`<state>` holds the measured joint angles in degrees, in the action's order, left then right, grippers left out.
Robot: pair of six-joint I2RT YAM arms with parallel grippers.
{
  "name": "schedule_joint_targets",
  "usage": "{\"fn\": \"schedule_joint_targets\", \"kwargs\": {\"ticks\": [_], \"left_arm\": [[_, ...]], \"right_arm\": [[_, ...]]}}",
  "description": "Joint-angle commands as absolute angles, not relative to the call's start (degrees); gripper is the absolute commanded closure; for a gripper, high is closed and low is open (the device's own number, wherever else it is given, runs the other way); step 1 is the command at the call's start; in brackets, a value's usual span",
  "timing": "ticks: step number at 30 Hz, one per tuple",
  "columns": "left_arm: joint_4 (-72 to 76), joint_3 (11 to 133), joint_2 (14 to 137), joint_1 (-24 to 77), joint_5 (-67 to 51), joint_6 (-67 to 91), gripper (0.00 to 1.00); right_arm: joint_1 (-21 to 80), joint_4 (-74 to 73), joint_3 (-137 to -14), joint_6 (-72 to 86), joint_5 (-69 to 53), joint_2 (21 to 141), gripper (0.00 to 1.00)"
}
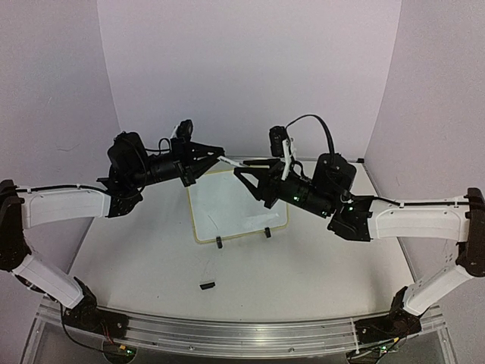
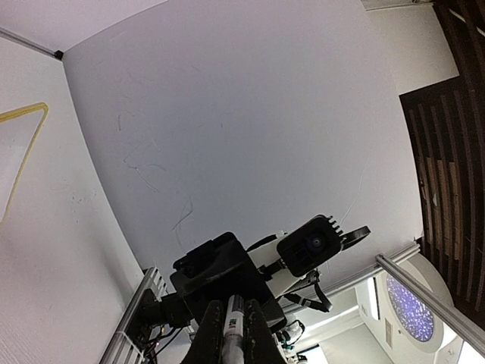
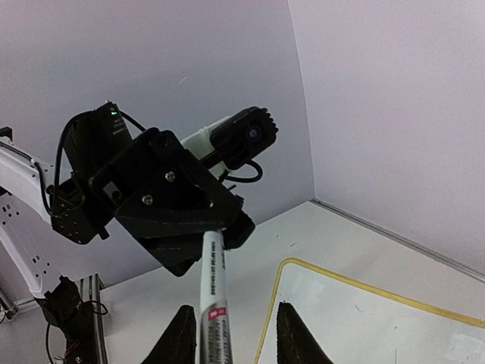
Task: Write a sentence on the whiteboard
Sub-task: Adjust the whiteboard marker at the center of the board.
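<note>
Whiteboard (image 1: 227, 208): on table (image 1: 151, 258), beneath both grippers. Marker (image 3: 212, 280): clamped by left gripper (image 2: 233, 337); right gripper (image 3: 231, 334) parted loosely around it. Risk: marker tilts or drops if that single end-grip is weak.

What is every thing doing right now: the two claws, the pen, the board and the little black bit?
left gripper: shut on the marker
right gripper: open, fingers either side of the marker, not pinching
marker: off the table, held by the left gripper
whiteboard: on the table, no writing I can read
small black piece: lying loose on the table
</note>
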<state>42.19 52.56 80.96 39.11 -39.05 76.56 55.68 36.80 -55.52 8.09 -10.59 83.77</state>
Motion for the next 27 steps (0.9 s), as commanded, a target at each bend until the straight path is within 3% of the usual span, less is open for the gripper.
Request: {"fn": "schedule_joint_targets", "kwargs": {"ticks": [1, 6, 11, 27], "left_arm": [[49.30, 52.20, 80.97, 39.38, -38.77, 72.61, 1.00], [47.94, 52.50, 79.41, 39.38, -40.23, 64.11, 1.00], [42.39, 52.89, 76.57, 39.37, -40.95, 56.21, 1.00], [39.78, 51.81, 72.75, 39.38, -44.69, 46.45, 1.00]], "right_arm": [[55.44, 38.67, -55.02, 20.31, -8.76, 82.44, 0.43], [54.20, 41.52, -55.20, 30.62, -17.68, 83.21, 0.27], [52.03, 44.22, -56.59, 38.21, -25.44, 83.76, 0.24], [50.11, 56.71, -63.36, 53.86, -36.30, 93.88, 0.63]]}}
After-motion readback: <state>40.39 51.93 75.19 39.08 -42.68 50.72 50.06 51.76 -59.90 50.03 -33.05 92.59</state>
